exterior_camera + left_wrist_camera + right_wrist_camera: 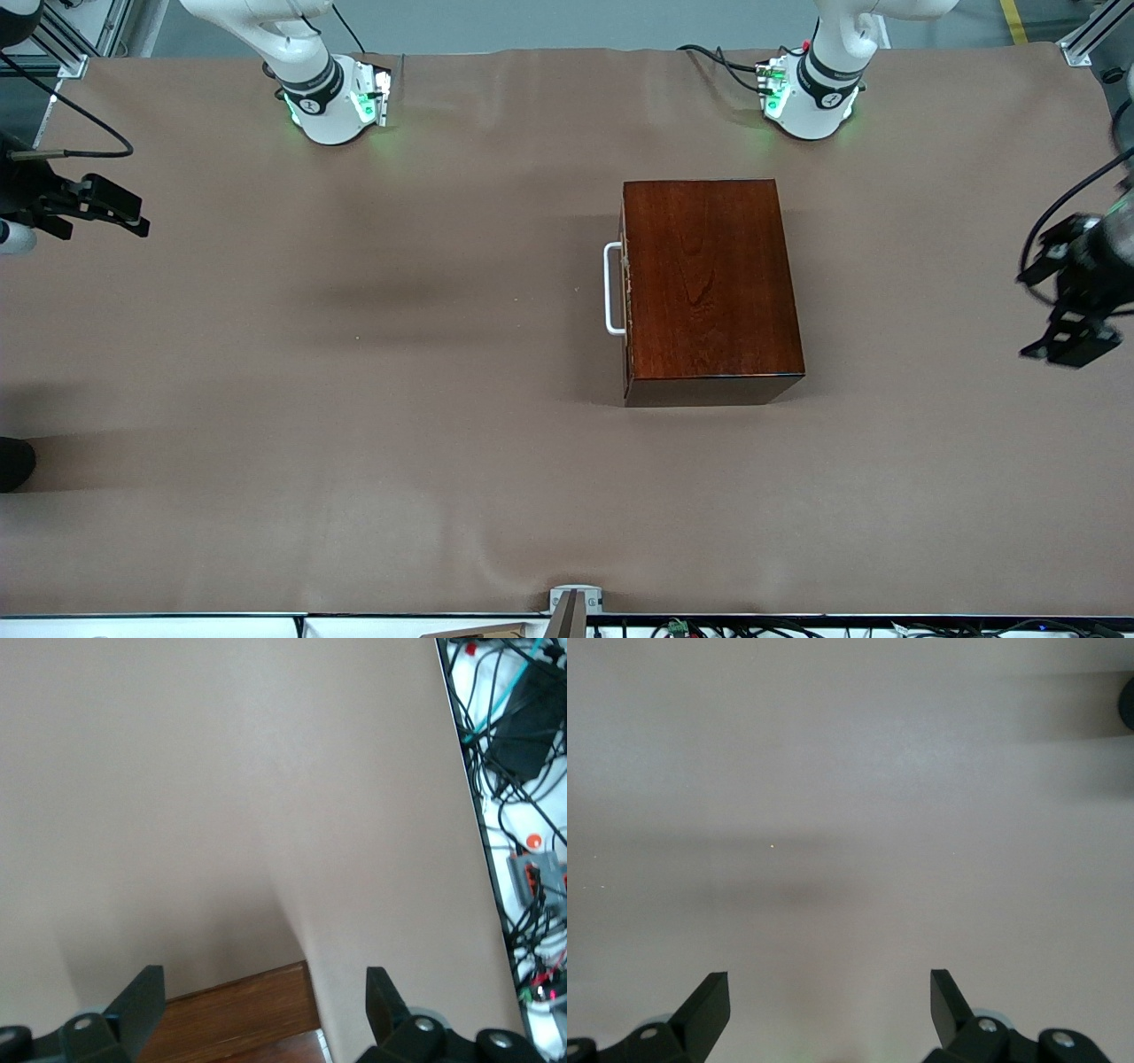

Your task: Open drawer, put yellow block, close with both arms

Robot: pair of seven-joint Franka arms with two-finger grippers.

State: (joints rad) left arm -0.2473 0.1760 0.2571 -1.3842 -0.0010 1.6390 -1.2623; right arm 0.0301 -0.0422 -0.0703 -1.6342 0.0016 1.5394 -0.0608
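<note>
With the drawer (625,288) closed inside its wooden box (711,279) mid-table, the left gripper (1067,341) and right gripper (111,208) hang empty and wide open over opposite table ends, leaving the white handle (611,289) clear to reach.

A brown cloth (354,372) is covering the table edge to edge, lying mostly flat with soft wrinkles showing along the edge nearest the front camera and along the edge by the bases. A small grey bracket (576,598) is sitting at the middle of the edge nearest the front camera, and aluminium frame rails (1094,35) are standing at the corners along the bases' edge. A tangle of black cables and small electronics (527,815) is lying on a white surface just off the cloth's edge, as the left wrist view is showing.
</note>
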